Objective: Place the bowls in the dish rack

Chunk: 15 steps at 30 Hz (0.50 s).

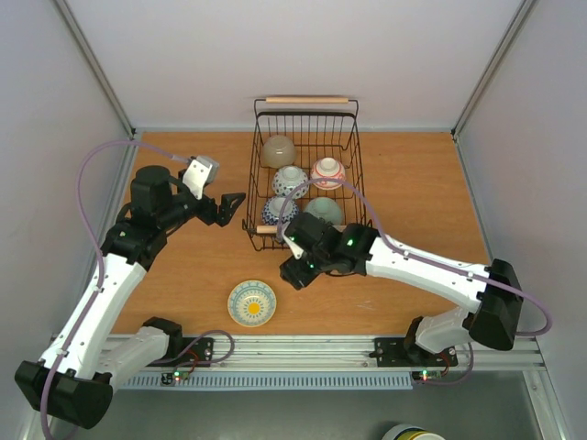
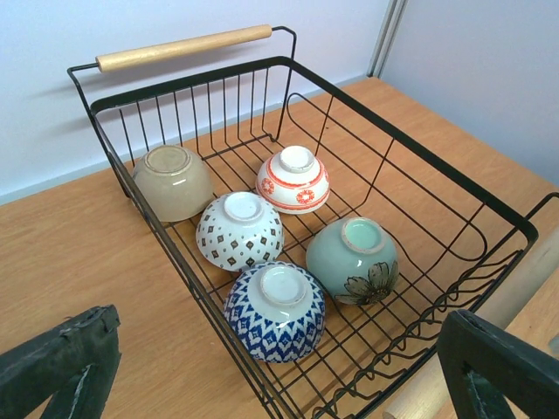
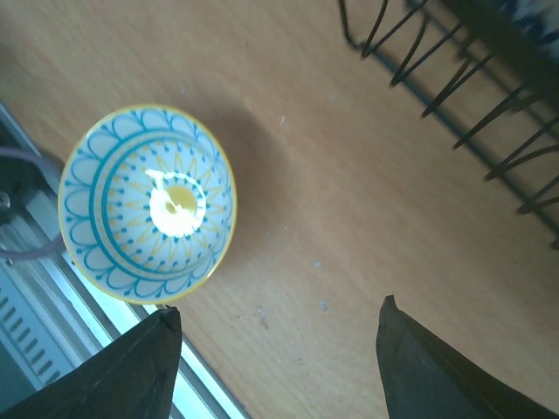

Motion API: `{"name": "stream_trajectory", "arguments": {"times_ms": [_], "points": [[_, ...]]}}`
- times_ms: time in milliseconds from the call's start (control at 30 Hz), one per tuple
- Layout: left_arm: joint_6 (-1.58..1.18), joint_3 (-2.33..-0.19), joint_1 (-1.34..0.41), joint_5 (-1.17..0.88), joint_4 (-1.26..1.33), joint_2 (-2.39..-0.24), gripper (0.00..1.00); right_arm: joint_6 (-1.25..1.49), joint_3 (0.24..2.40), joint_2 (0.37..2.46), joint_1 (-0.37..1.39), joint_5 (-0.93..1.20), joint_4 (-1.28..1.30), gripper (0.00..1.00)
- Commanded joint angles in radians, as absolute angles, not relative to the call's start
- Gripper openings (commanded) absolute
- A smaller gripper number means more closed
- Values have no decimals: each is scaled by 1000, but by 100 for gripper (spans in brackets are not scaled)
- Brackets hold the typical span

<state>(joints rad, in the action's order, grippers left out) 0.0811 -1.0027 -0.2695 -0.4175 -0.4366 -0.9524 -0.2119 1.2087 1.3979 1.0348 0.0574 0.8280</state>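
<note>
One bowl (image 3: 147, 202) sits upright near the right hand (image 3: 279, 307)

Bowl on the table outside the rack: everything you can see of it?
Small round bowl, glossy like glazed ceramic. Inside pale with blue scalloped arcs, yellow sunburst centre, yellow rim; outside hidden. Upright, empty, on the wooden table near its front edge, apart from the dish rack. Only the table touches it; the right claw hovers beside it.

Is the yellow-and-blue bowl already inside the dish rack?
No, the yellow-and-blue bowl sits upright on the table, in front of and outside the dish rack.
</note>
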Motion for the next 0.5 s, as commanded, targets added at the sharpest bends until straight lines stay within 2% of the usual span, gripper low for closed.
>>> {"name": "stream_trajectory", "arguments": {"times_ms": [0, 267, 467], "points": [[75, -993, -265, -419, -382, -946, 99, -136, 1128, 1436, 1067, 116, 719, 62], [76, -992, -265, -425, -381, -948, 99, -84, 1108, 1592, 1083, 173, 570, 57], [77, -991, -265, -425, -381, -946, 99, -71, 1147, 1691, 1107, 162, 558, 53]]}}
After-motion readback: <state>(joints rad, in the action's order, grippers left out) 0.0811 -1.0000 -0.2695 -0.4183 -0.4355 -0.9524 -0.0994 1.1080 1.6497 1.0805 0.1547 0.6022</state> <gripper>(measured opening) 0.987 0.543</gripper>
